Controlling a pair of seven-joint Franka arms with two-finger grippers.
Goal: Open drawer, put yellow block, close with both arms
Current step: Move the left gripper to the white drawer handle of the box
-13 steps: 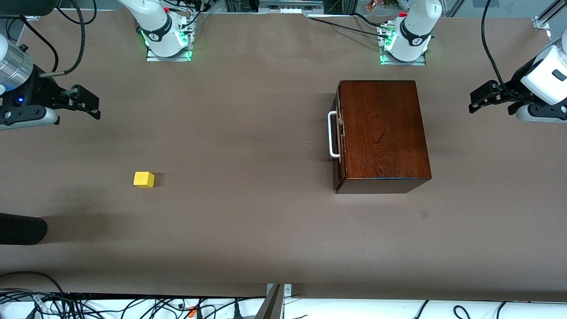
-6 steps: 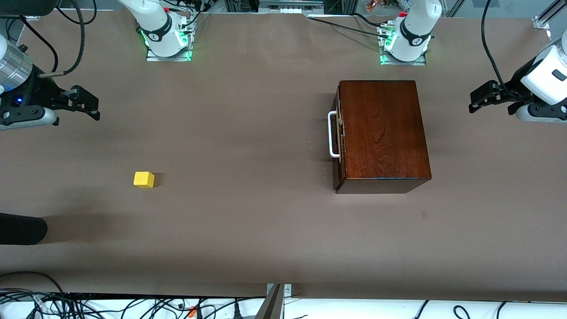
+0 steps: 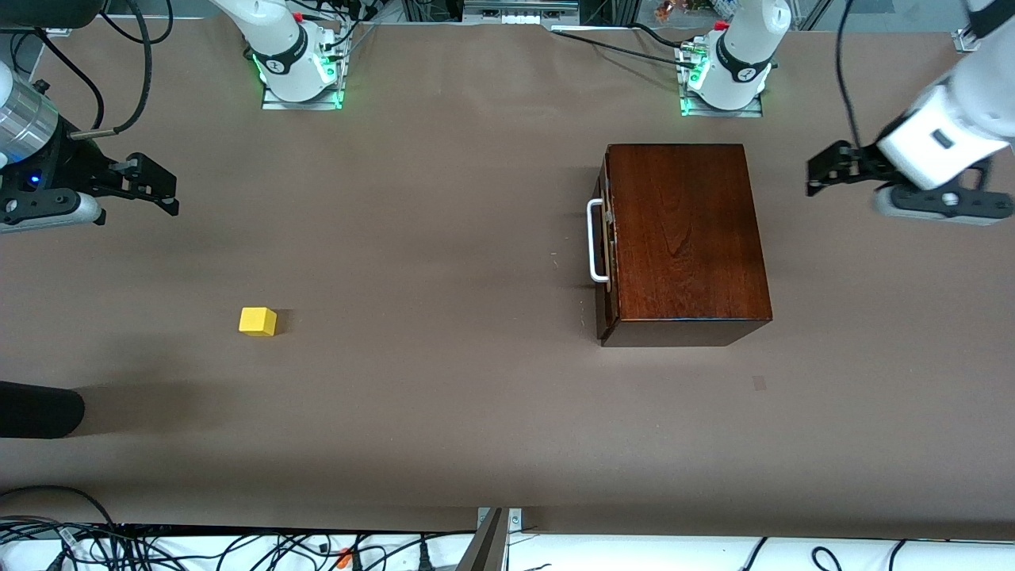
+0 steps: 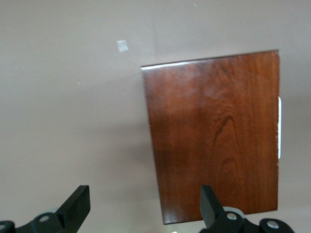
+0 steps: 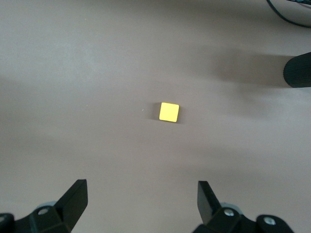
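Observation:
The mahogany box [image 3: 686, 238] stands toward the left arm's end of the table, its drawer shut, the white bar handle [image 3: 593, 241] facing the right arm's end. The box also shows in the left wrist view [image 4: 216, 136]. The yellow block [image 3: 258, 321] lies on the table toward the right arm's end, and shows in the right wrist view [image 5: 169, 112]. My left gripper [image 3: 817, 178] is open and empty, up in the air beside the box. My right gripper [image 3: 162, 190] is open and empty, over the table at the right arm's end.
A black cylinder end [image 3: 40, 408] lies at the table's edge at the right arm's end, nearer the camera than the block; it also shows in the right wrist view [image 5: 297, 70]. Cables run along the table's near edge. A small pale mark [image 3: 760, 383] is on the table near the box.
My left gripper has moved toward the box. The right arm, the block and the box have not moved.

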